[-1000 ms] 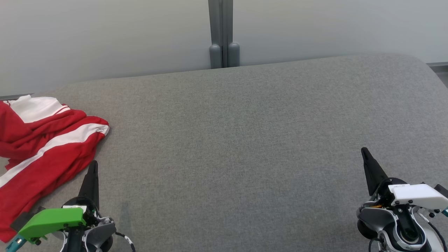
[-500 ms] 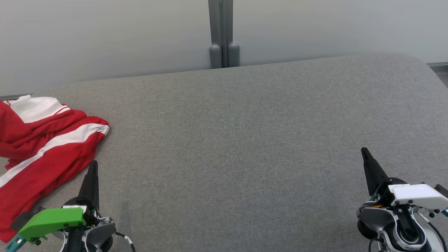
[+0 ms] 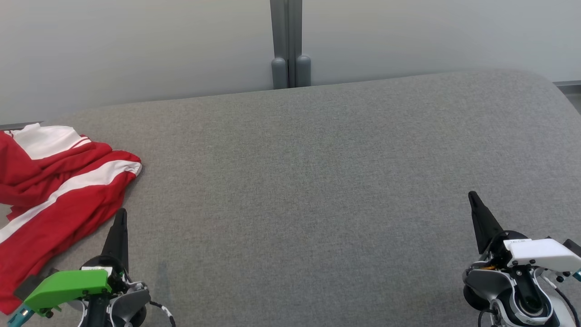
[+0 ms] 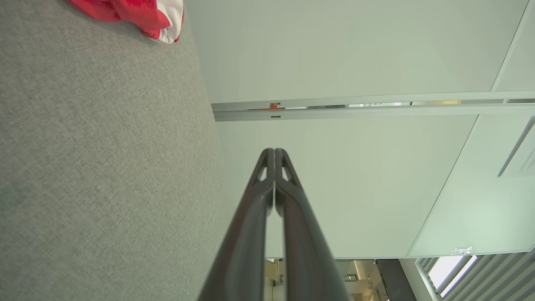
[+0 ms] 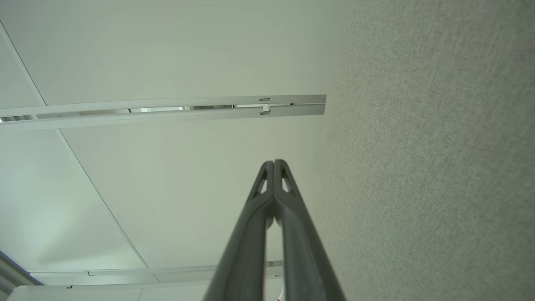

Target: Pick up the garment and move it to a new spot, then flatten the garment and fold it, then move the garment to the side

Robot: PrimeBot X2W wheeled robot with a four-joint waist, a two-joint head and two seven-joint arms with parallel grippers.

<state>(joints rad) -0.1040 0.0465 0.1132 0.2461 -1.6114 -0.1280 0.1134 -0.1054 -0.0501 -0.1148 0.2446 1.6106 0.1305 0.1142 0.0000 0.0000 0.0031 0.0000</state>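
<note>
A red garment with white stripes (image 3: pixel 54 195) lies crumpled at the left edge of the grey padded table (image 3: pixel 308 181); a corner of the garment (image 4: pixel 142 12) also peeks in at the top of the left wrist view. My left gripper (image 3: pixel 120 215) hovers at the lower left, just right of the garment and apart from it, its fingers pressed together with nothing between them (image 4: pixel 273 152). At the lower right my right gripper (image 3: pixel 473 197) is likewise shut and empty (image 5: pixel 273 163), far from the garment.
A pale partition wall with a grey vertical post (image 3: pixel 287 43) stands behind the table's far edge. The table's rounded right corner (image 3: pixel 544 81) shows at the upper right.
</note>
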